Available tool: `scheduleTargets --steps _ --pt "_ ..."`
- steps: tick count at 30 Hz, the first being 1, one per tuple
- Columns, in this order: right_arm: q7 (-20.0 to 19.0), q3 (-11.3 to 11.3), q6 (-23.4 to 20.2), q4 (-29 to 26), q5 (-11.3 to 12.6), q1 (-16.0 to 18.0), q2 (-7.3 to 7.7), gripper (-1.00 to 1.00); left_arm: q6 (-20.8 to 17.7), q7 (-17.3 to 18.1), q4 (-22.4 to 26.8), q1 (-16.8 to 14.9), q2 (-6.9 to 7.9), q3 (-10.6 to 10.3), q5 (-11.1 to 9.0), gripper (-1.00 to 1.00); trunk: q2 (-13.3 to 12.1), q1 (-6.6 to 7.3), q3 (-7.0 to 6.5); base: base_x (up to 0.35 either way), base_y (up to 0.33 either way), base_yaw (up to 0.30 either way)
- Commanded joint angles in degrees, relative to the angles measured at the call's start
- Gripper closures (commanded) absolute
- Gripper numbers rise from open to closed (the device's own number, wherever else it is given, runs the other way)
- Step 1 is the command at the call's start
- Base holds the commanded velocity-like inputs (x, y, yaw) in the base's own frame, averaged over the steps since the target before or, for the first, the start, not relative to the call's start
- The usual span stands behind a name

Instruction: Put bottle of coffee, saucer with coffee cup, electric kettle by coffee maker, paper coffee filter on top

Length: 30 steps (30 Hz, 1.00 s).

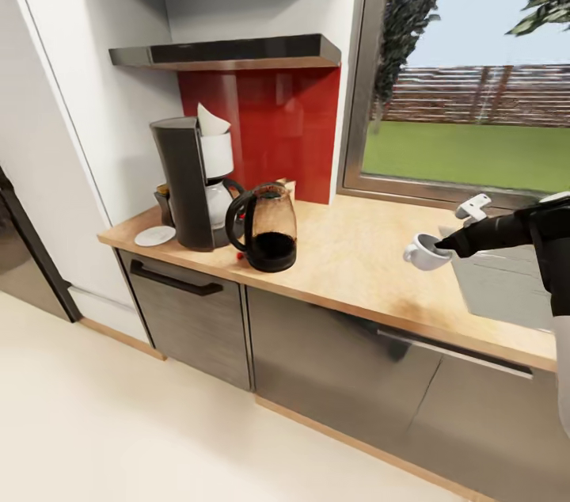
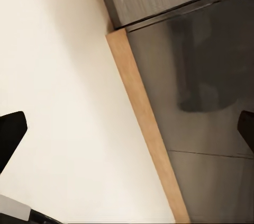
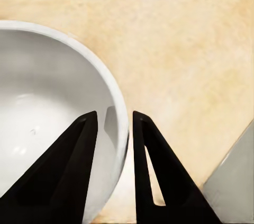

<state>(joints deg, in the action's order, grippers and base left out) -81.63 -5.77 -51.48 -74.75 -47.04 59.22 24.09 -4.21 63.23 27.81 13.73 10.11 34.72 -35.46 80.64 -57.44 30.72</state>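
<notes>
At the right of the head view the right gripper (image 1: 440,245) pinches the rim of the coffee cup (image 1: 425,252), one finger inside the bowl and one outside. The cup hangs over the countertop (image 1: 356,264), mouth tilted up, loop handle pointing toward the frame's left. It is probably light, stiff, glazed and slippery, and would chip if dropped; the rim pinch looks adequate. The saucer (image 1: 154,236) lies well apart at far left, just beside the coffee maker (image 1: 186,181). The left gripper (image 2: 127,134) stands open over the floor.
</notes>
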Motion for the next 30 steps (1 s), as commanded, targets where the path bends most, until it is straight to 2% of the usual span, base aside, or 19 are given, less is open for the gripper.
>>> scheduleTargets --steps 1,7,20,30 --pt "-0.63 -0.03 -0.56 -0.05 -0.51 0.04 -0.01 1.0 -0.45 0.14 0.05 0.02 0.0 -0.06 -0.31 -1.0 0.03 0.03 0.05 -0.332 0.0 0.029" --pt "-0.63 -0.03 -0.55 -0.05 -0.51 -0.04 -0.01 1.0 -0.45 0.14 0.05 0.0 0.0 -0.09 -0.31 -1.0 0.03 0.03 0.05 -0.265 0.0 0.088" --pt "-0.66 -0.02 -0.55 -0.05 -0.32 -0.17 -0.08 1.0 -0.45 0.14 0.05 0.0 0.0 -0.09 -0.31 -1.0 0.03 0.03 0.05 -0.033 -0.003 0.251" --pt "-0.65 0.05 -0.55 -0.05 -0.25 -0.5 -0.1 1.0 -0.4 0.14 0.05 0.03 0.0 -0.09 -0.31 -1.0 0.03 0.03 0.05 -0.246 -0.076 0.137"
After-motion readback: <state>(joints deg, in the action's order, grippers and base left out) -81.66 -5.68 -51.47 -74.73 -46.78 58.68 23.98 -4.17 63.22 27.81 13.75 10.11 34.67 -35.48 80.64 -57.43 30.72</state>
